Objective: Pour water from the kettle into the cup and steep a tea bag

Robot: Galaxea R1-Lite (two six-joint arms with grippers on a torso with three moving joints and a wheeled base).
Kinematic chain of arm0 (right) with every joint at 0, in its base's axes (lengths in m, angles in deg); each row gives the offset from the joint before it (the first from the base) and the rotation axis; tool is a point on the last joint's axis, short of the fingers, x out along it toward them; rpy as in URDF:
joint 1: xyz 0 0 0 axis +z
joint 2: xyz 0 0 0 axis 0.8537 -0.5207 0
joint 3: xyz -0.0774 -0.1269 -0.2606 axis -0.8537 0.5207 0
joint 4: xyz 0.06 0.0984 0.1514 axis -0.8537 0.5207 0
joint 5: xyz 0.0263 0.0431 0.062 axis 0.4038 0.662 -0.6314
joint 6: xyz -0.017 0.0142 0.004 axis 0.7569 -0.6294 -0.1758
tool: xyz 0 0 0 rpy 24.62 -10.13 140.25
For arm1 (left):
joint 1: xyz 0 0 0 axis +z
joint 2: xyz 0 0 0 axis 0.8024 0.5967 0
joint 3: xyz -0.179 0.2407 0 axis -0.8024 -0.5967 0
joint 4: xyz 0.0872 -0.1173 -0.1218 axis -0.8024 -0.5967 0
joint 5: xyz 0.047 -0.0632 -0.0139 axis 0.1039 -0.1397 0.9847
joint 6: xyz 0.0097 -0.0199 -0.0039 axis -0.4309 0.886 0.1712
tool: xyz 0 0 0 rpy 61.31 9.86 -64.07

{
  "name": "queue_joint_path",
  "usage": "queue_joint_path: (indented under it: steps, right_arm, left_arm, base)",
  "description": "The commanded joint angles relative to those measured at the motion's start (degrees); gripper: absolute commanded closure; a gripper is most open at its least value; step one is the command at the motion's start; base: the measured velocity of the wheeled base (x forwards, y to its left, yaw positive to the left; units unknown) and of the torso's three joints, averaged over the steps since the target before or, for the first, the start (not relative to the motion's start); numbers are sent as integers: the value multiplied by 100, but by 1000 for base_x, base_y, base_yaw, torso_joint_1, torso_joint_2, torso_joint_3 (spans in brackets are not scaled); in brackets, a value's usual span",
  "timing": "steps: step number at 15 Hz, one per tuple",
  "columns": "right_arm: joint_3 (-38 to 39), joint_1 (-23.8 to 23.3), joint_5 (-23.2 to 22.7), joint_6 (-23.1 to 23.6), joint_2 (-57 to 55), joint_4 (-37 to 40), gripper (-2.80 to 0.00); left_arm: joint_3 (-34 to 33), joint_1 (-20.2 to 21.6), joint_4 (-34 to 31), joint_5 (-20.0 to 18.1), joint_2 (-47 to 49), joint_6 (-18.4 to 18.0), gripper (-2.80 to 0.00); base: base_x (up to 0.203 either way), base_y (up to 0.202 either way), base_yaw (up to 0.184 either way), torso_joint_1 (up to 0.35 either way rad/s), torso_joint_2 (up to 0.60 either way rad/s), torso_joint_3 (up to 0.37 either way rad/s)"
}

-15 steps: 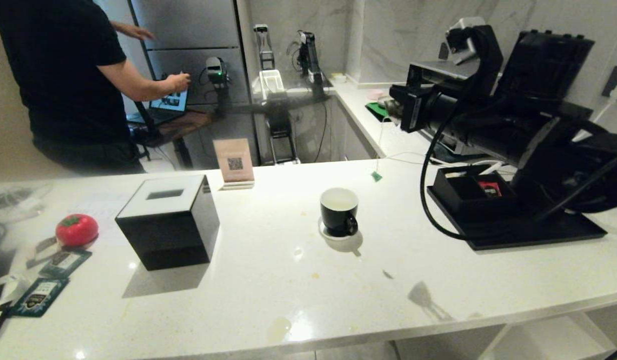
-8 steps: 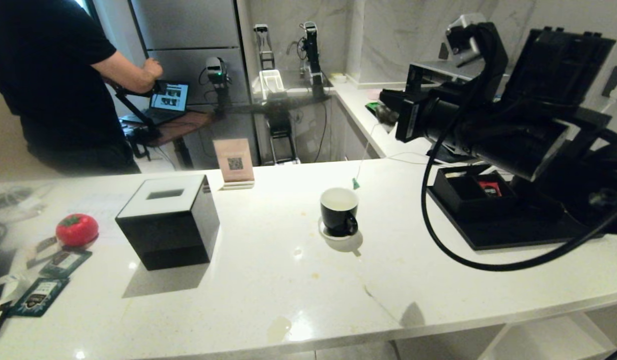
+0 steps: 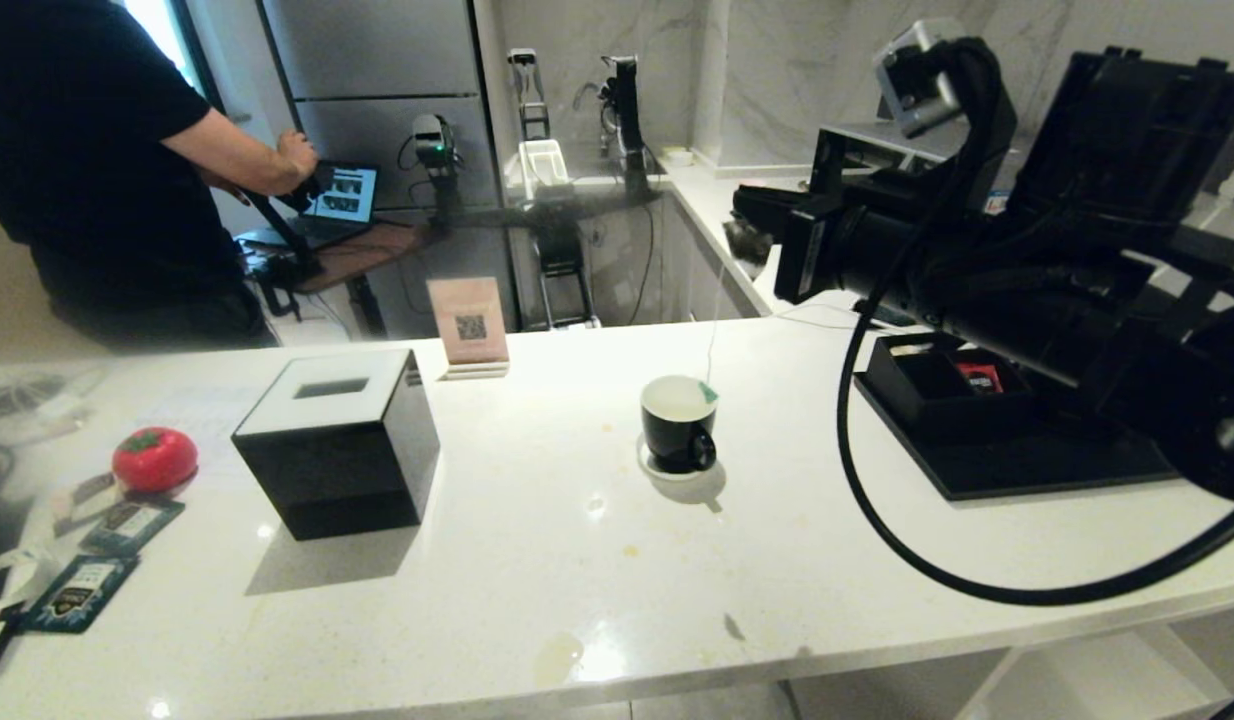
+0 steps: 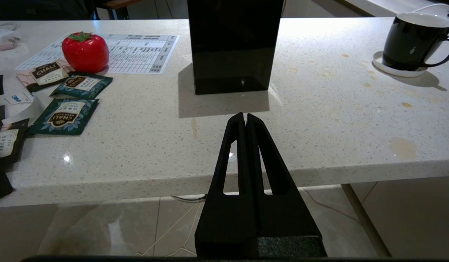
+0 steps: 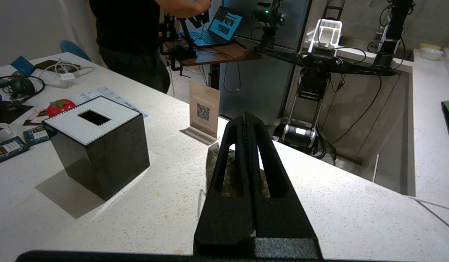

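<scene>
Now the right gripper [image 3: 742,235], clamped on the tea bag [image 5: 224,171], is moving left toward the cup [image 3: 678,423]; getting above it comes next.

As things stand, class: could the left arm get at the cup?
Probably yes: the shut left gripper waits at the counter edge, and bare counter lies between it and the cup.

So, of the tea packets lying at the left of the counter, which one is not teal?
The pale pinkish packet, lying next to the red tomato-shaped object. The teal packets beside it carry the same label but a dark teal ground.
</scene>
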Motion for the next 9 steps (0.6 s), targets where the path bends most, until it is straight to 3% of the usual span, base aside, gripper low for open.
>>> queue_joint_path:
  steps: [1, 9]
  right_arm:
    - [4, 125, -1, 4, -31, -20, 0]
    - [-57, 576, 17, 13, -261, -29, 0]
  left_arm:
    - [0, 2, 4, 2, 6, 2, 0]
    - [0, 2, 12, -16, 6, 10, 0]
  base:
    - [0, 0, 0, 0, 0, 0]
    - [0, 0, 0, 0, 0, 0]
